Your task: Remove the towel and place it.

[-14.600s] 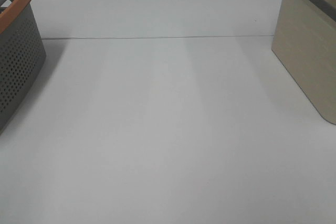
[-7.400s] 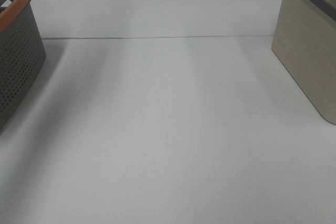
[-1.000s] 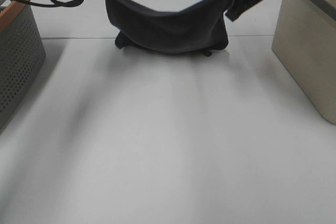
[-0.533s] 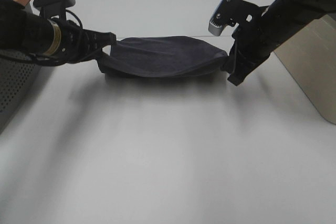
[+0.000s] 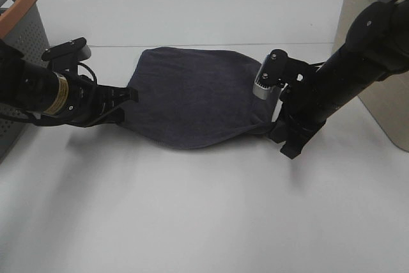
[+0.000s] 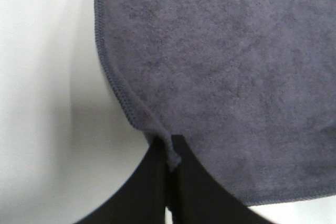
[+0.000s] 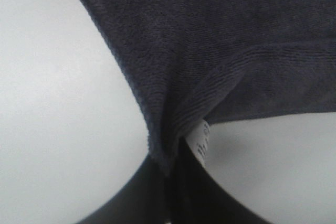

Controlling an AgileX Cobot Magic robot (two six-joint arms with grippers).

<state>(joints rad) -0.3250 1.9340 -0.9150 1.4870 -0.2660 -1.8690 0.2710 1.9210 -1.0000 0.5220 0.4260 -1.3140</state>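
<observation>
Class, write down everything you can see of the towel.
The towel is dark charcoal-grey, soft cloth with a stitched hem and a small white tag. It is spread over the white table, stretched between two corners: the left gripper pinches one, the right gripper the tagged one.

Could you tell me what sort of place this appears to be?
Probably a robot test bench staged for laundry chores: a white table, a perforated grey basket with an orange rim, a beige bin, and a dark towel.
</observation>
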